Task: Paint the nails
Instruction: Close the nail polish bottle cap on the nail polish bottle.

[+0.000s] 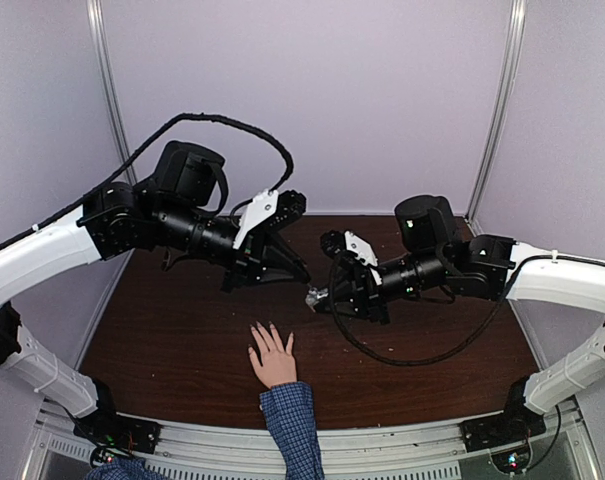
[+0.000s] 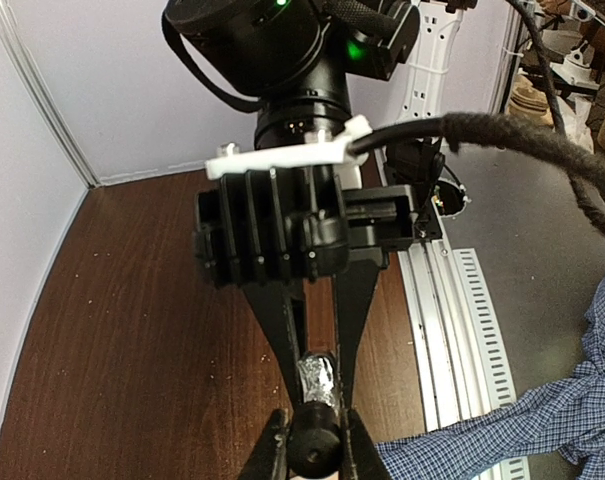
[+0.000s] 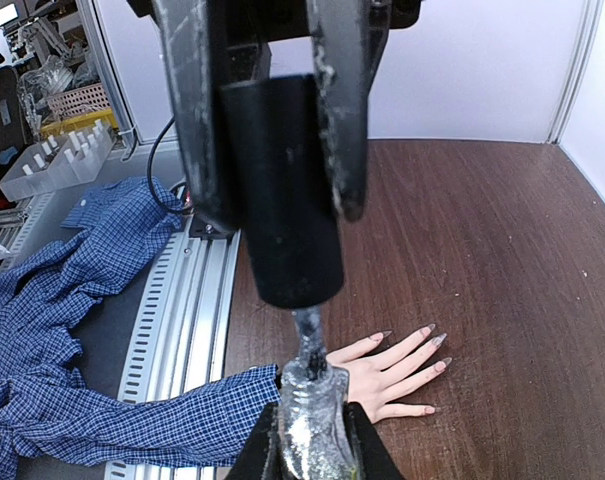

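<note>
A light-skinned hand (image 1: 272, 358) with a blue checked cuff (image 1: 288, 410) lies flat on the brown table, fingers spread. Its nails (image 3: 438, 341) look greyish-pink in the right wrist view. My right gripper (image 1: 316, 298) (image 3: 315, 440) is shut on a glittery polish bottle (image 3: 312, 425), held in the air above and beyond the hand. My left gripper (image 1: 302, 277) (image 2: 315, 445) is shut on the bottle's black cap (image 2: 315, 440) (image 3: 282, 200). The cap stands off the bottle and its brush stem (image 3: 309, 335) still reaches into the neck.
The table (image 1: 172, 320) has white walls on three sides. A metal rail (image 1: 402, 445) runs along its near edge. A black cable (image 1: 412, 358) loops under the right arm. More checked shirt cloth (image 3: 52, 300) lies beyond the rail.
</note>
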Controlling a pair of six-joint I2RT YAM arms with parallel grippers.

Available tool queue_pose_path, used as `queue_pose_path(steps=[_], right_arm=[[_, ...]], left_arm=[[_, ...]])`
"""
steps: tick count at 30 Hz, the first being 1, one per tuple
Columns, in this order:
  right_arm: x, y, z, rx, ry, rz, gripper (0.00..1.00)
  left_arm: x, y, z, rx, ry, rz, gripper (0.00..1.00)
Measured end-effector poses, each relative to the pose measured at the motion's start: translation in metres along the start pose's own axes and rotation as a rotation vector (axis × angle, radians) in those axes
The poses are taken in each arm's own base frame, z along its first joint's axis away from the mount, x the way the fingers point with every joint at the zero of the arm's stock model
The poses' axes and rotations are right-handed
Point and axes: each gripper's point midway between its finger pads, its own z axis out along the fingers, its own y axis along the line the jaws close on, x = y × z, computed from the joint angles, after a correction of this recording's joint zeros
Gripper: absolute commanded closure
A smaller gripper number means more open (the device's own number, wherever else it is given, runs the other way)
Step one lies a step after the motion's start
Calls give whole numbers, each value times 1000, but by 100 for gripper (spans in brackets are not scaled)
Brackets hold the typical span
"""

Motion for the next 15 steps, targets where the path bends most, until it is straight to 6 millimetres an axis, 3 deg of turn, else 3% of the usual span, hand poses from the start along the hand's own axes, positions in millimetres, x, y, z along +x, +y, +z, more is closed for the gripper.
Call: queue_pose_path(steps=[15], right_arm=[[0, 0, 0, 0, 0, 0, 100]], left_arm=[[4, 1, 5, 8, 12, -7, 100]])
